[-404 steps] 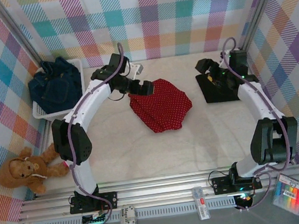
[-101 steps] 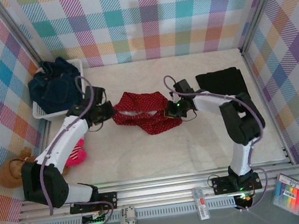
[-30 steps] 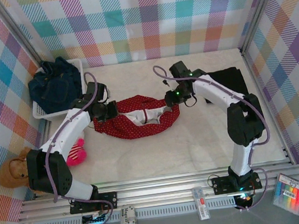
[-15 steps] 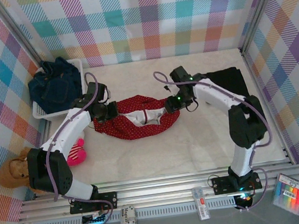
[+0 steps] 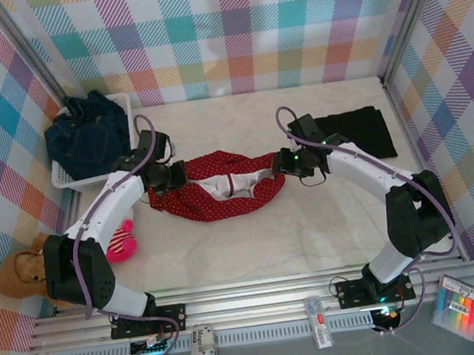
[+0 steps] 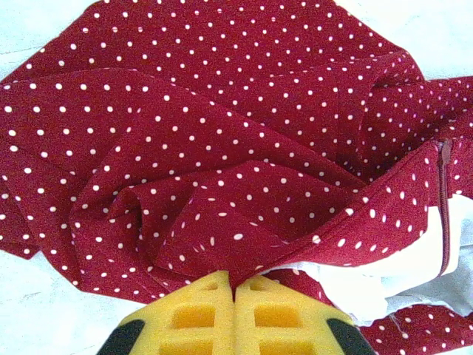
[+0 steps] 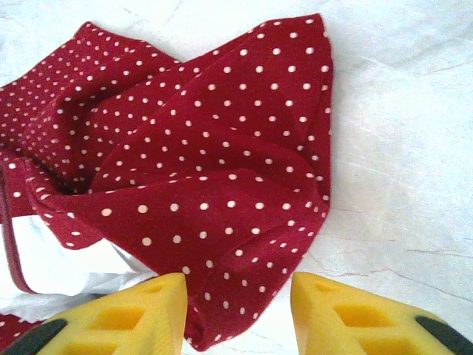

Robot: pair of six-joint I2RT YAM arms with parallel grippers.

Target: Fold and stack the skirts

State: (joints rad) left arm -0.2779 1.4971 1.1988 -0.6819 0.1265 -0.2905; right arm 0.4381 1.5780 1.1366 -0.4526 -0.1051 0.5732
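The red skirt with white dots (image 5: 217, 194) lies bunched across the table's middle, its white lining (image 5: 220, 184) showing. My left gripper (image 5: 173, 177) is shut on a fold at its left end, the yellow fingertips (image 6: 214, 290) pressed together on the red cloth (image 6: 222, 148). My right gripper (image 5: 285, 164) stands open at the skirt's right end. A corner of the dotted cloth (image 7: 222, 185) lies loose between its fingers (image 7: 151, 303), nearer the left one. A black skirt (image 5: 354, 133) lies flat at the back right. Dark blue denim skirts (image 5: 86, 135) are heaped at the back left.
The denim heap sits in a white mesh basket (image 5: 71, 178) against the left wall. A brown plush toy (image 5: 28, 272) and a pink one (image 5: 120, 242) lie at the left edge by my left arm. Bare tabletop (image 5: 312, 229) stretches in front of the red skirt.
My right gripper has moved left and a little nearer, to the skirt's right end, and its arm has swung off the black skirt. The left arm has moved left, and the red skirt has been pulled out wider.
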